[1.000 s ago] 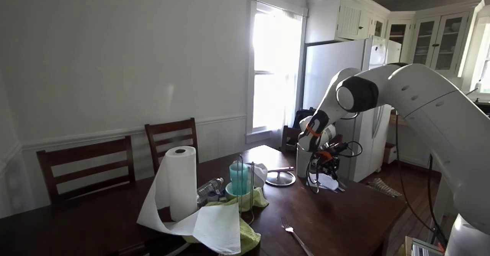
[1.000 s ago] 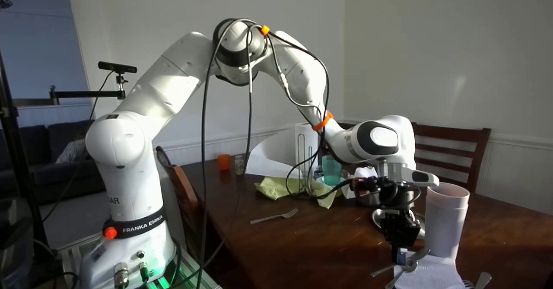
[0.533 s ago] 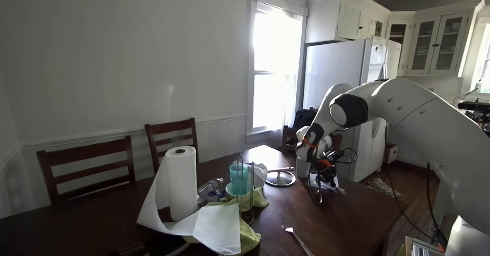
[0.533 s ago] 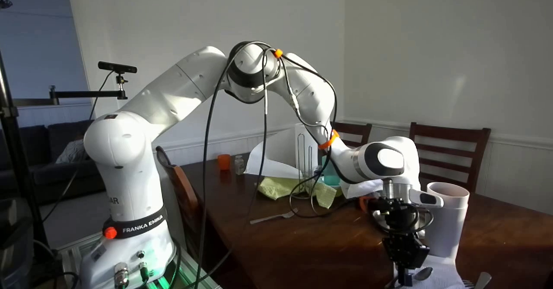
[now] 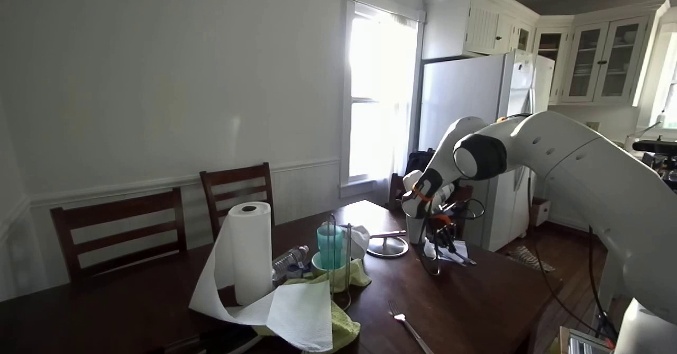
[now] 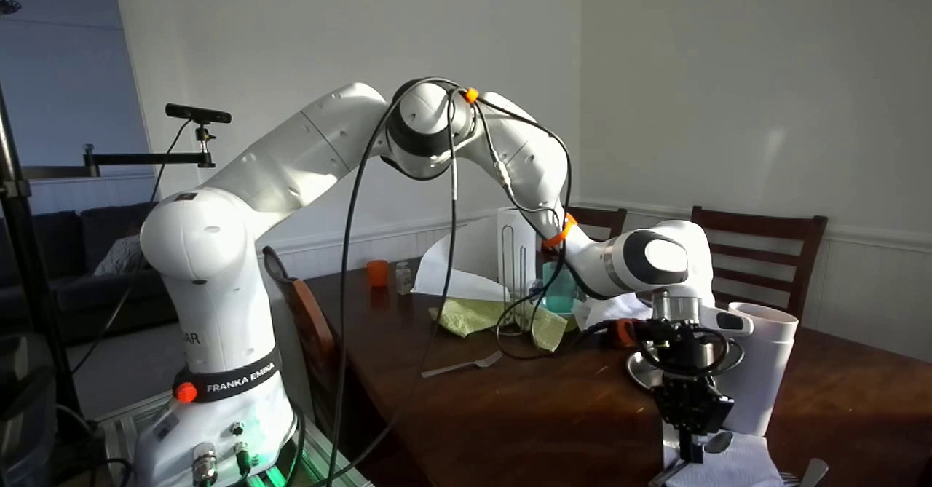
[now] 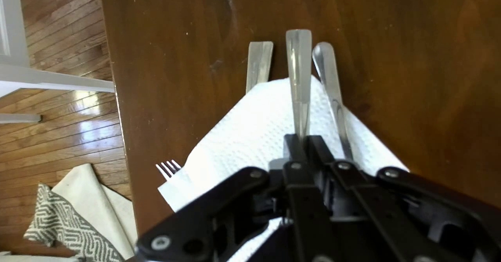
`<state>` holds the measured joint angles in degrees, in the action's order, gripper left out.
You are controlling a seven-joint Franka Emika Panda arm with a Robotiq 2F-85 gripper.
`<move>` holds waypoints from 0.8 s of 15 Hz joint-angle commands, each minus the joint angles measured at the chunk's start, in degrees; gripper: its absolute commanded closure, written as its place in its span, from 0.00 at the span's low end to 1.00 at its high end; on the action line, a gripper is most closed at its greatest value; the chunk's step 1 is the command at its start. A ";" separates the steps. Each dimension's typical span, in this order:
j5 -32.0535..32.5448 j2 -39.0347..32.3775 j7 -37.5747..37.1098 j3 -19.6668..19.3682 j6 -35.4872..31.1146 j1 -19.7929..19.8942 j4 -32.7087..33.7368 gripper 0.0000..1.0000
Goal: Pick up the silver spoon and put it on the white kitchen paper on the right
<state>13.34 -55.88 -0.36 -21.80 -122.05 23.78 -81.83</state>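
Note:
The silver spoon's handle (image 7: 300, 66) points away from my gripper (image 7: 300, 140) in the wrist view, between its nearly closed fingertips. In an exterior view the spoon's bowl (image 6: 719, 442) shows beside the fingertips of the gripper (image 6: 690, 456), just above the white kitchen paper. The gripper is shut on the spoon; the middle of the spoon is hidden by the fingers. The white kitchen paper (image 7: 254, 125) lies under the gripper, near a table edge. It also shows in both exterior views (image 5: 459, 249) (image 6: 732, 465), partly covered by the arm or gripper.
Other cutlery handles (image 7: 259, 64) (image 7: 332, 74) and fork tines (image 7: 169, 170) stick out around the paper. A tall white cup (image 6: 757, 370) stands close behind the gripper. A fork (image 6: 462, 365), a green cloth (image 6: 470, 316), a teal cup (image 5: 330, 245) and a paper roll (image 5: 251, 253) are farther along.
The gripper went down to the cutlery on the paper, then shifted right in an exterior view. The spoon's bowl moved with it.

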 commanded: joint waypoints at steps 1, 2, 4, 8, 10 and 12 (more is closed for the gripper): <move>0.24 -2.71 2.03 1.03 2.54 1.32 4.54 0.98; 0.63 -3.22 1.97 0.76 2.28 1.25 4.89 0.98; 0.92 -4.07 2.01 0.44 1.61 1.35 5.50 0.98; 1.09 -4.52 2.52 0.19 1.48 1.55 5.94 0.58; 1.44 -3.94 2.90 -0.01 1.52 1.31 5.17 0.44; 2.18 -2.57 3.64 -0.42 1.55 0.70 3.34 0.31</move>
<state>13.57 -59.37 1.67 -22.12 -121.10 24.46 -77.80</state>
